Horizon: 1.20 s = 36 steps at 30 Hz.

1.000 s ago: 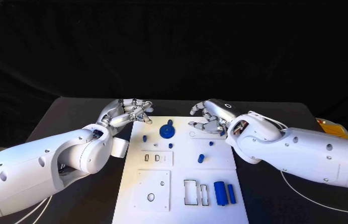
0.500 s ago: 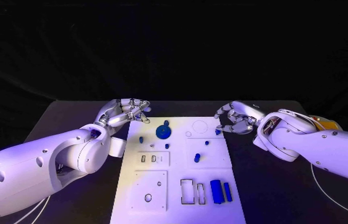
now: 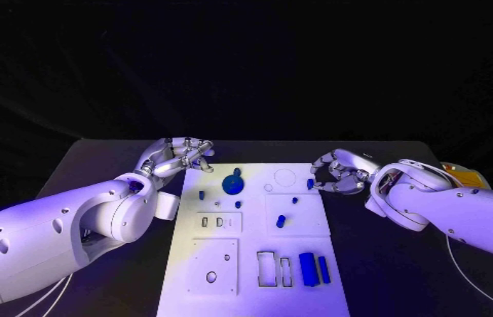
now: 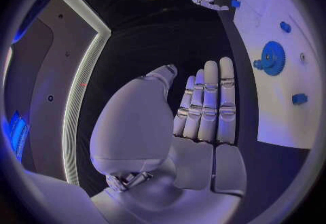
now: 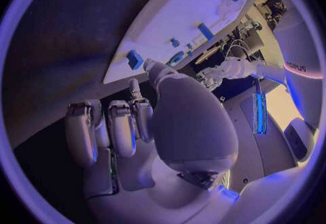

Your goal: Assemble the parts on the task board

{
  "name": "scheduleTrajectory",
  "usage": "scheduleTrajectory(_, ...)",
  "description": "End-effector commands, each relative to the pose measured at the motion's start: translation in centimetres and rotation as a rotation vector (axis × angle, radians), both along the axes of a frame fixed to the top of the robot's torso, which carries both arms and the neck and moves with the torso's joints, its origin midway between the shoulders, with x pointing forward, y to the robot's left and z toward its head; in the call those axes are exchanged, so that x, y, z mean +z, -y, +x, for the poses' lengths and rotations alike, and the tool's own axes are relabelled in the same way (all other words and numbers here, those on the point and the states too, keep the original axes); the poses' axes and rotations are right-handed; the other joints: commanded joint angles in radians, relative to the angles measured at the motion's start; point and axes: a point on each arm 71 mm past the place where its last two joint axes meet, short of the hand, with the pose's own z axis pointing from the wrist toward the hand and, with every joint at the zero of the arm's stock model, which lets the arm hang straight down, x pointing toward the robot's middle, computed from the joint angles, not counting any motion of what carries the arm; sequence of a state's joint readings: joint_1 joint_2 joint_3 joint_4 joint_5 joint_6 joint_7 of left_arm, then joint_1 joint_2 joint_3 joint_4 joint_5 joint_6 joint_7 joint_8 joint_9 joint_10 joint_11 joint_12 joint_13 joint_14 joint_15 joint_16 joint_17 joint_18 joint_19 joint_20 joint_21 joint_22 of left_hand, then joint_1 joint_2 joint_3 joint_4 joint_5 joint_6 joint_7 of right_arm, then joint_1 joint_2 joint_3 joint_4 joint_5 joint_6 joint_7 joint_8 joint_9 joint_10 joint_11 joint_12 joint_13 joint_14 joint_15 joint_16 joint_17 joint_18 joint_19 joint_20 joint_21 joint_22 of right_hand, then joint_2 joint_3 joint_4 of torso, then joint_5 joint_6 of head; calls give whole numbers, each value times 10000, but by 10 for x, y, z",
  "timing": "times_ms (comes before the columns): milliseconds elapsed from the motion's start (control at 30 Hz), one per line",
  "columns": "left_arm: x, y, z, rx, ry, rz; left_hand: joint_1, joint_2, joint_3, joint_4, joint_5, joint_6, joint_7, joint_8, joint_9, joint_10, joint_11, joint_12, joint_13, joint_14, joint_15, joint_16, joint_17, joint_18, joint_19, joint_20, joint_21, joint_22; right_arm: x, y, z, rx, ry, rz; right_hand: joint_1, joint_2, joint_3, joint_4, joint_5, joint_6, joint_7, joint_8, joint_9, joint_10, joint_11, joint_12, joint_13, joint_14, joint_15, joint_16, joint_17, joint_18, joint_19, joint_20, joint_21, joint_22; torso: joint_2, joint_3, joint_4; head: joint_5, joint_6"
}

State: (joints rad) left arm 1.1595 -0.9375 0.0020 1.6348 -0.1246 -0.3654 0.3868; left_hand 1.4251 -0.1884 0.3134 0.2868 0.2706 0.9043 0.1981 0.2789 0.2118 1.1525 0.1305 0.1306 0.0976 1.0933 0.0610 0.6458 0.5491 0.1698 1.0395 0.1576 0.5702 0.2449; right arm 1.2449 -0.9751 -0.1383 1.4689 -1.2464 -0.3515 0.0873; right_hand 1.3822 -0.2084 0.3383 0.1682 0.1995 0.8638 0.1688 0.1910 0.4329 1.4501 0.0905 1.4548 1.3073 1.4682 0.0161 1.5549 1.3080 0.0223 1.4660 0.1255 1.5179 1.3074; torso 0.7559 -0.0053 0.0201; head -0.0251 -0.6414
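Step in hand: reaching for a small blue part (image 3: 309,184) with the right hand (image 3: 342,173) at the task board (image 3: 257,288) right edge; left hand (image 3: 181,156) empty, fingers loosely curled. Next: grasp it

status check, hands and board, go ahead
Left hand empty, fingers curled, beside white task board. Right hand at board's right edge by small blue part, empty. Nothing blocking.
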Motion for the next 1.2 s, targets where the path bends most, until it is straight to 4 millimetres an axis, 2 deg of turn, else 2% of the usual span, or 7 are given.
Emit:
scheduleTrajectory(33, 1, 2, 0, -198, 60, -139, -85, -6, 65, -6, -48, -42, -4, -18, 16, -49, -17, -2, 15, -47, 10, 39, 10, 99, -80, -9, 43, 15, -4, -1, 0, 176, -197, -65, 44, 6, -38, -36, 39, -53, 59, -66, -18, -41, -2, -47, 1159, 913, 21, 38, 2117, -42, 565, -12, -9, 2108, -8, -8, -19, 20, -29)
scheduleTrajectory(167, 1, 2, 0, -205, 59, -142, -85, -6, 65, -6, -48, -42, -4, -18, 16, -49, -17, -2, 15, -47, 10, 39, 10, 99, -80, -9, 43, 15, -7, -1, 1, 128, -261, -97, 26, -1, -46, -30, 34, -76, 66, -84, -23, -58, 4, -63, 1141, 912, 26, 37, 2115, -40, 560, -9, -16, 2102, -11, -7, -29, 34, -41)
scheduleTrajectory(400, 1, 3, -1, -216, 49, -142, -85, -6, 65, -6, -48, -42, -4, -18, 16, -49, -17, -2, 15, -47, 10, 39, 10, 99, -80, -9, 43, 15, -15, -4, 4, 31, -363, -138, 4, 23, -43, -13, 37, -89, 72, -97, -26, -44, 10, -49, 1158, 915, 32, 40, 2126, -42, 564, -5, -12, 2107, -22, -12, -18, 20, -64)
scheduleTrajectory(533, 1, 2, 0, -213, 43, -138, -85, -6, 65, -6, -48, -42, -4, -18, 16, -49, -17, -2, 15, -47, 10, 39, 10, 99, -80, -9, 43, 15, -19, -5, 6, -41, -423, -139, -15, 60, -31, 6, 47, -79, 75, -99, -24, -35, 14, -40, 1169, 917, 36, 42, 2135, -45, 574, -1, -1, 2118, -17, -3, -5, 30, -91)
scheduleTrajectory(733, 1, 2, 0, -210, 40, -136, -85, -6, 65, -6, -48, -42, -4, -18, 16, -49, -17, -2, 15, -47, 10, 39, 10, 99, -80, -9, 43, 15, -23, -6, 6, -73, -493, -120, -39, 108, -14, 28, 62, -39, 74, -88, -16, -2, 14, -9, 1205, 920, 40, 46, 2149, -51, 591, 4, 17, 2137, -20, -13, -1, 59, -111)
scheduleTrajectory(1200, 1, 1, -1, -212, 9, -124, -85, -6, 65, -6, -48, -42, -4, -18, 16, -49, -17, -2, 15, -47, 10, 39, 10, 99, -80, -9, 43, 15, -24, -9, 8, -210, -392, 27, -101, 337, 163, 93, 76, 500, -50, 131, 80, 149, -87, 127, 1359, 932, -32, 60, 2202, -77, 667, -36, 95, 2222, -16, -20, -36, 93, -142)
